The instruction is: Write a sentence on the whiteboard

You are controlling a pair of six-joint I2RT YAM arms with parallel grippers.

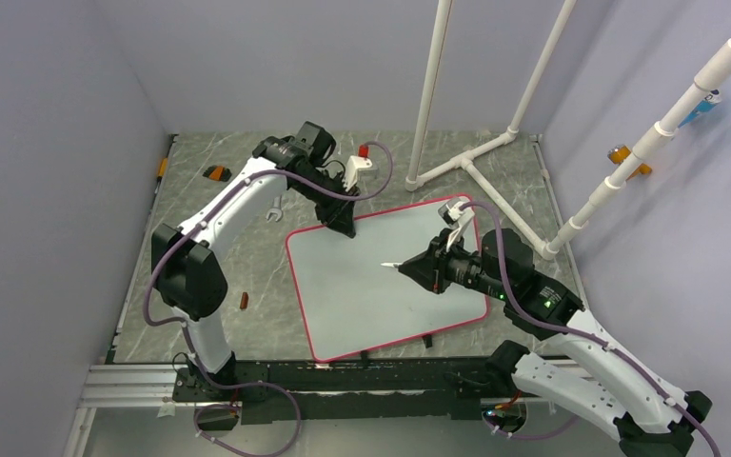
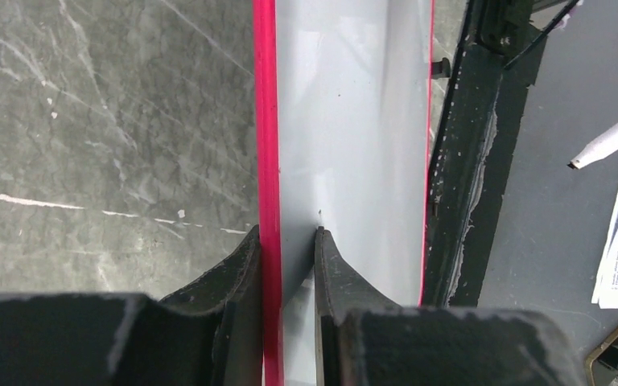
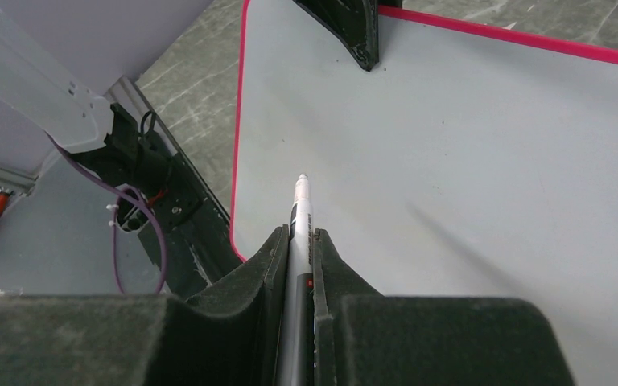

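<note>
Whiteboard is held tilted over the marbled desk. Left gripper is clamped on its far red rim. Right gripper is clamped on a marker, its tip over the board.

whiteboard: glossy, smooth | table: marbled stone-look | marker: white plastic | pipes: white plastic

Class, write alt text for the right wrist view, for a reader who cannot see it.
The right hand clamps a white marker between dark fingers, its tip aimed out over a blank whiteboard with a pink-red rim. At the board's far edge, the left hand grips the rim.
</note>
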